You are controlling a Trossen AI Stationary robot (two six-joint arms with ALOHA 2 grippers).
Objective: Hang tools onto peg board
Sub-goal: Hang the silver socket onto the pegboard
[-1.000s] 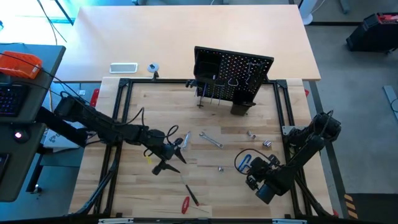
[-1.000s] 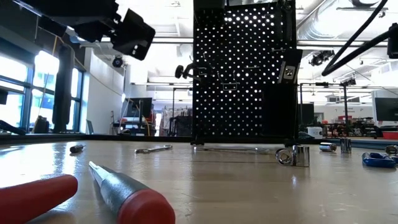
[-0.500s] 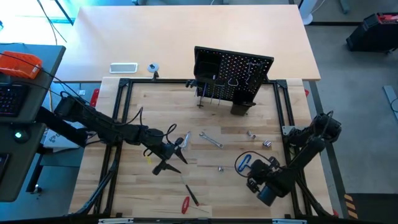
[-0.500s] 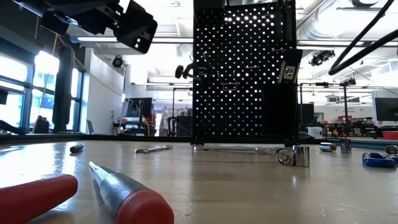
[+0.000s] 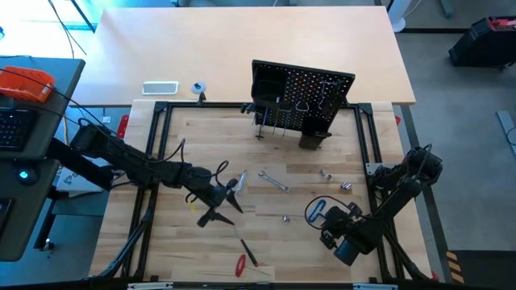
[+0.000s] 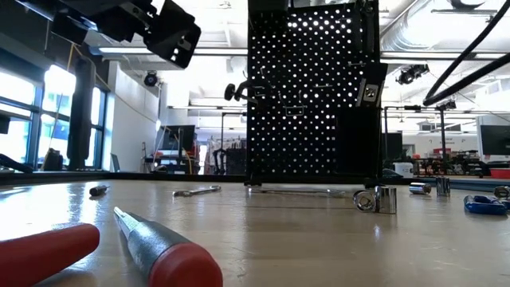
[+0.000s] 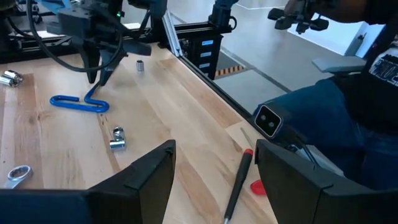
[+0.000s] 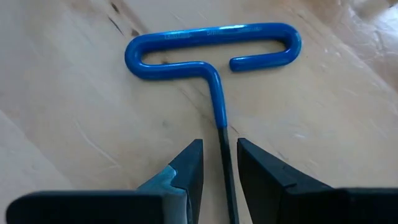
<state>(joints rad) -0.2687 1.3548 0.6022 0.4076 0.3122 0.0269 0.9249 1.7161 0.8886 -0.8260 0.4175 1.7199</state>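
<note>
the right gripper (image 8: pixel 217 171) sits low over the worktop (image 5: pixel 266 234) at about 4 o'clock from the worktop's centre, its fingers (image 8: pixel 186 168) part-open and straddling the thin dark shaft of the blue-handled hex key (image 8: pixel 211 56), one on each side, with a sliver of wood showing between each finger and the shaft, so nothing is gripped yet. over the last second this arm has crept slightly down and inward over the key while the finger gap has stayed the same; that reads as the final line-up before a close, and the hex key is still lying flat on the wood. the left gripper (image 5: pixel 228 192) hangs above the worktop near 9 o'clock, fingers (image 7: pixel 149 180) spread wide and empty, and it has barely shifted. near it lies the black-handled screwdriver (image 5: pixel 214 213), untouched, and the red-handled screwdriver (image 5: pixel 240 263) rests near the front edge at 6 o'clock. the silver wrench (image 5: pixel 272 180) lies near centre, with small metal bits (image 5: pixel 345 186) toward 3 o'clock. the peg board (image 5: pixel 302 101) stands upright at 12 o'clock, well apart from both arms, with a few things already on its hooks. judging from this, the next move is closing on the shaft and lifting; the shaft is thin and could slip or swivel.
</note>
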